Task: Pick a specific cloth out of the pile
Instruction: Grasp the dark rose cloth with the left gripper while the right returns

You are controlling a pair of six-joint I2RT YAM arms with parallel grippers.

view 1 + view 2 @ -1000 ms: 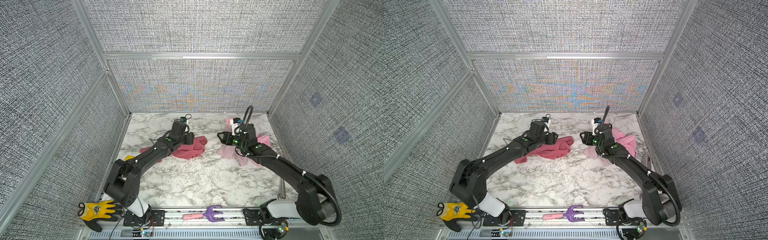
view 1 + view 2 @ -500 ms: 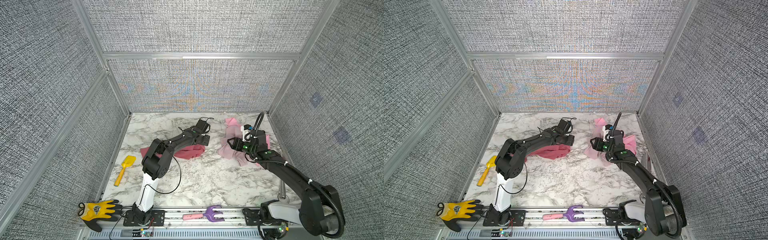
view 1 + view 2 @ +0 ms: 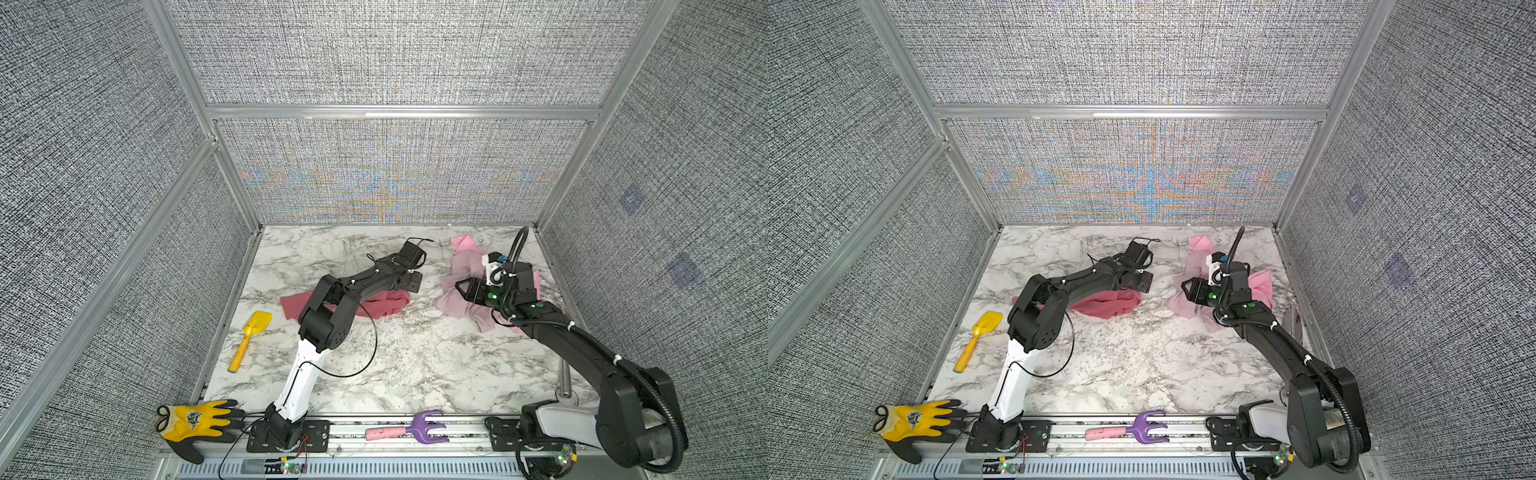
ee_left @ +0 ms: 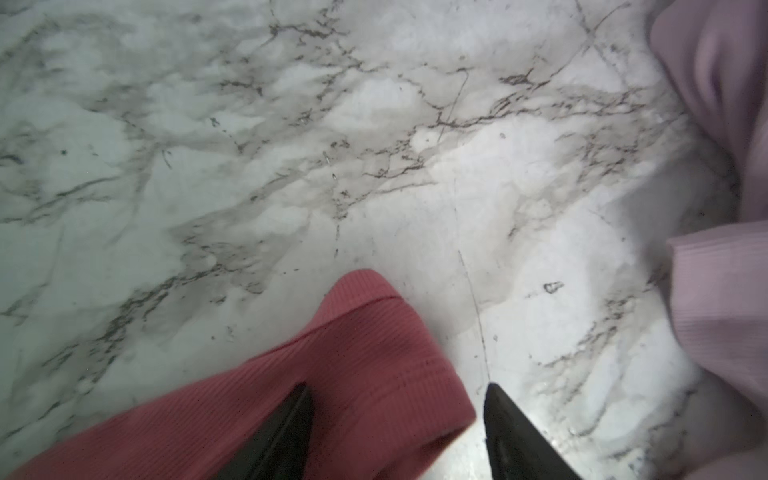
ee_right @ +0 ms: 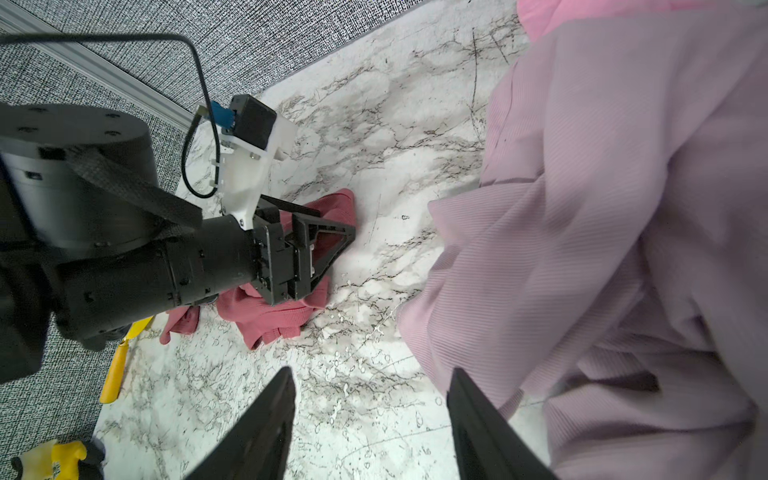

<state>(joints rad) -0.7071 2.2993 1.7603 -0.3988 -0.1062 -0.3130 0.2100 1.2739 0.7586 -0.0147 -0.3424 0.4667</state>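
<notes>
The cloth (image 4: 353, 374) lies on the marble table (image 4: 374, 124), its end beneath our left gripper (image 4: 397, 386): fingers spread and empty, one over it, one just past its edge. The pile (image 5: 582, 208) sits apart, just beside our right gripper (image 5: 372, 370), likewise spread and empty. We judge the separation done; next, lift clear without snagging.

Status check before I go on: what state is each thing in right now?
cloth: crumpled on the table, apart from the pile, not gripped.
pile: heaped, not gripped.
left gripper: open, over the cloth's end.
right gripper: open, empty, beside the pile.
shovel: lying flat.
glove: lying flat.
rake: lying on the front rail.
</notes>
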